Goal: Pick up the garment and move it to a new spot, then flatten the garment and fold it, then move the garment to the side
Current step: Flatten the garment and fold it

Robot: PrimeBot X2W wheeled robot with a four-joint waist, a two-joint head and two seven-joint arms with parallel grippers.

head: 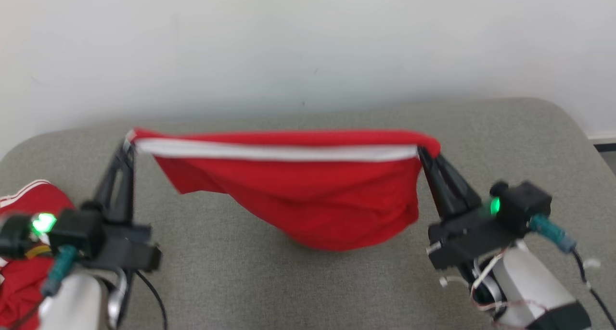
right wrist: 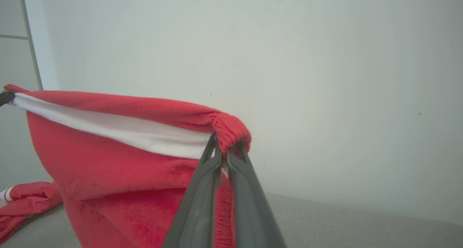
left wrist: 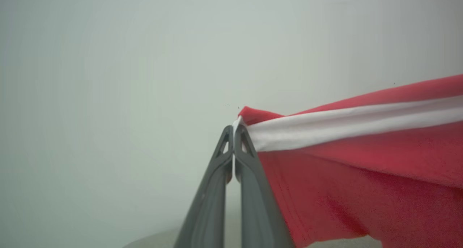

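Note:
A red garment (head: 308, 200) with a white band along its top edge hangs stretched in the air between my two grippers, its lower part sagging down to the grey table (head: 269, 282). My left gripper (head: 129, 142) is shut on the garment's left corner, seen close in the left wrist view as the left gripper (left wrist: 233, 130) pinching the white band of the garment (left wrist: 361, 161). My right gripper (head: 423, 152) is shut on the right corner; the right wrist view shows the right gripper (right wrist: 226, 146) clamped on the ribbed red hem of the garment (right wrist: 119, 168).
Another red cloth with white stripes (head: 26, 234) lies bunched at the table's left edge, partly behind my left arm; this cloth (right wrist: 25, 201) also lies low left in the right wrist view. A pale wall (head: 308, 41) stands behind the rounded grey table.

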